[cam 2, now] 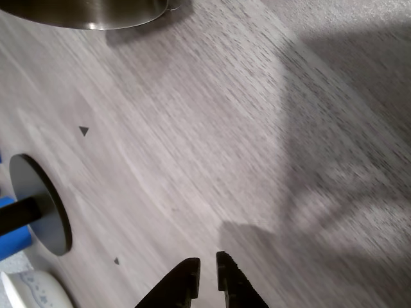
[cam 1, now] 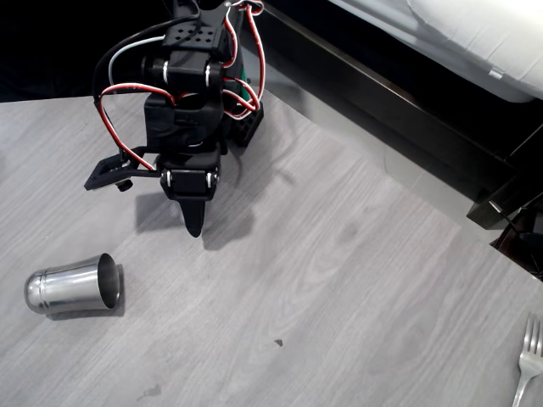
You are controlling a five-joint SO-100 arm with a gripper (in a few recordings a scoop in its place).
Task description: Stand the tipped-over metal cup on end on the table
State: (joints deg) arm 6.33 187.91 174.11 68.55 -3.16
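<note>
The worktop [cam 1: 339,280] is a light-grey wood-grain surface with faint darker streaks. The metal cup [cam 1: 71,284] lies on its side on it, down and to the left of the jaws in the overhead view, well apart from them, its open rim facing right. A fork [cam 1: 528,360] lies at the lower right edge, far from the jaws. A small dark speck [cam 1: 278,342] sits below the jaws. In the wrist view a dark round disc [cam 2: 40,204] rests on the worktop left of the jaws, and the cup's side [cam 2: 90,11] shows at the top edge.
</note>
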